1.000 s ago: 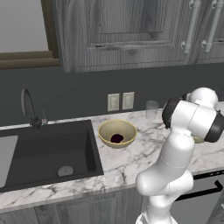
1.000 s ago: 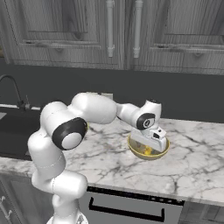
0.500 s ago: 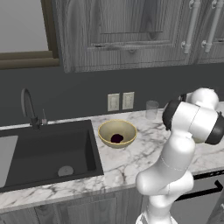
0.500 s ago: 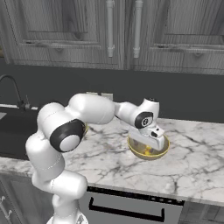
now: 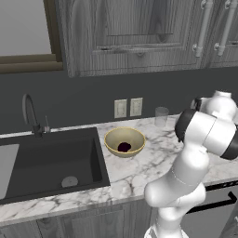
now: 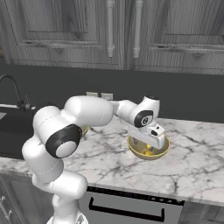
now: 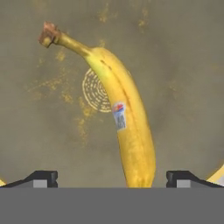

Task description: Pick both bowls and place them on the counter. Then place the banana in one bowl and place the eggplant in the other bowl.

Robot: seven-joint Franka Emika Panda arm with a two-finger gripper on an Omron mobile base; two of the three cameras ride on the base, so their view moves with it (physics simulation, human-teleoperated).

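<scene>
Now lying between the spread, empty fingers (image 7: pixel 46 178), the banana (image 7: pixel 124 118) is risking snagging if they lift crookedly.

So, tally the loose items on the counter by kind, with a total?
Bowls: 2, one by the sink, one under the gripper
Eggplant: 1
Banana: 1
Drinking glass: 1
Total: 5

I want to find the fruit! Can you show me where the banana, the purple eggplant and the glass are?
banana (image 7: pixel 131 131): hand view, on its yellow middle, lying in a bowl.
eggplant (image 5: pixel 124 147): left base view, on its dark top, inside the other bowl.
glass (image 5: pixel 161 117): left base view, on its clear side.
</scene>
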